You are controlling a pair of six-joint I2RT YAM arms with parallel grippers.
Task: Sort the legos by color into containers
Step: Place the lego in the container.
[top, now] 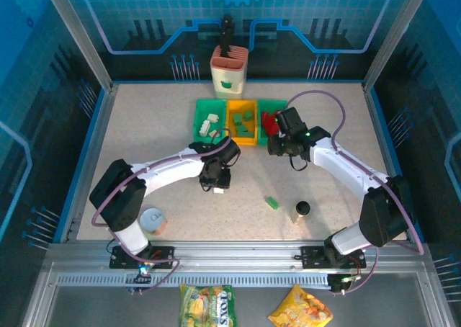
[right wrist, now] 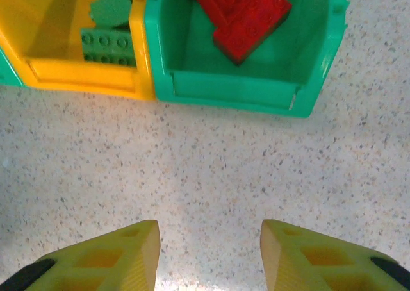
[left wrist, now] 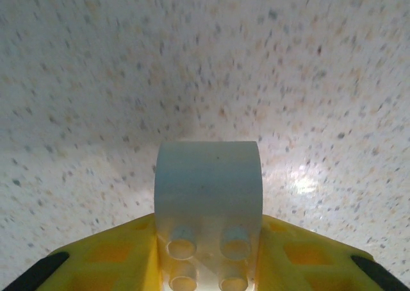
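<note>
My left gripper [left wrist: 208, 256] is shut on a white lego [left wrist: 208, 188], whose studs face the camera, just above the speckled table. In the top view this gripper [top: 216, 176] and its white lego [top: 219, 189] are in front of the containers. My right gripper [right wrist: 210, 252] is open with nothing in it, over bare table just in front of the right green bin [right wrist: 237, 89], which holds red legos [right wrist: 246, 15]. The yellow bin [right wrist: 83, 73] beside it holds green legos [right wrist: 109, 44]. The left green bin [top: 201, 117] holds white legos. One green lego [top: 271, 202] lies loose on the table.
A cream-and-orange cup [top: 229, 73] stands behind the bins. A black-capped bottle [top: 302, 209] stands near the loose green lego, and a round tin [top: 153, 219] sits by the left arm's base. Walls enclose the table [top: 144, 147].
</note>
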